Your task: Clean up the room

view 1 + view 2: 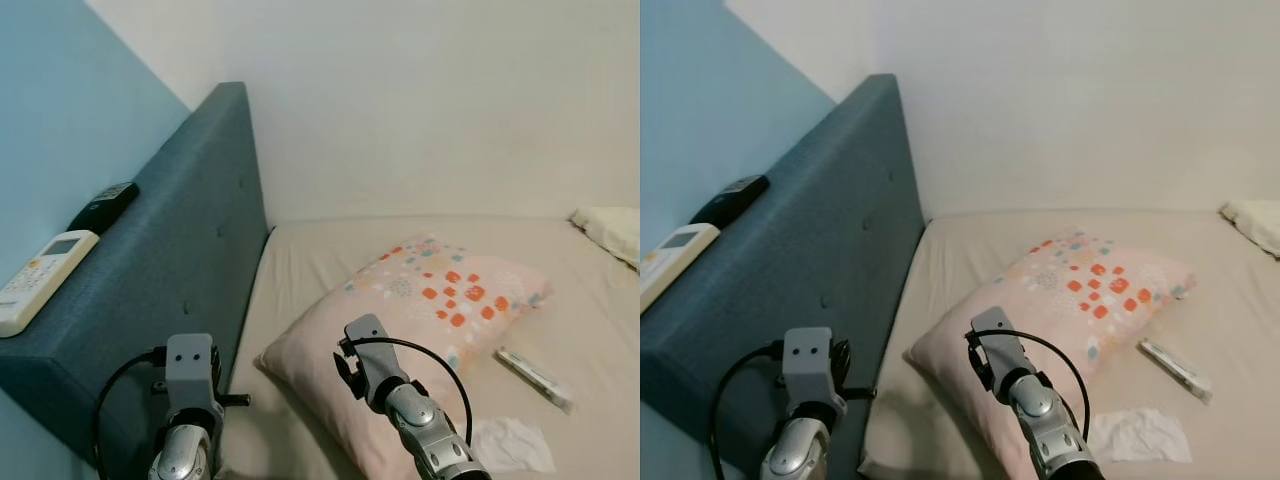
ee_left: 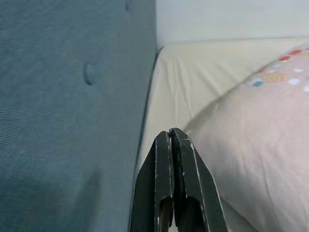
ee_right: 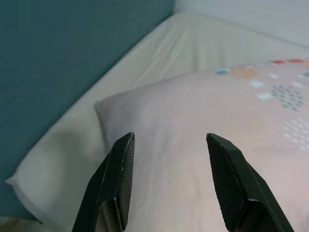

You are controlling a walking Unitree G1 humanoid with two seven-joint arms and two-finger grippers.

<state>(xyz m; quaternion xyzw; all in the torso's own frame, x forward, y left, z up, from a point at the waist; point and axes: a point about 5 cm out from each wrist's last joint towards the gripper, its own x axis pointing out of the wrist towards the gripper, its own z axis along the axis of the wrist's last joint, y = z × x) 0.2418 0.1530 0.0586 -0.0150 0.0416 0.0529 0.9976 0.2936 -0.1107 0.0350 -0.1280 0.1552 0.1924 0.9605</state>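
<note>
While a white remote (image 1: 38,279) and a black remote (image 1: 103,206) sit on top of the blue headboard (image 1: 170,260) at far left, the left gripper (image 2: 170,137) hangs beside that headboard, fingers pressed together on nothing. Moving right, the pink dotted pillow (image 1: 420,320) lies on the beige bed (image 1: 330,250), and the right gripper (image 3: 166,145) hovers just above its near corner, fingers spread apart. Farther right, a crumpled tissue (image 1: 512,444) and a small packet (image 1: 535,378) rest on the sheet.

Silver jointed arms, looping black cables, black, seemingly textured fingers (image 3: 120,179).
</note>
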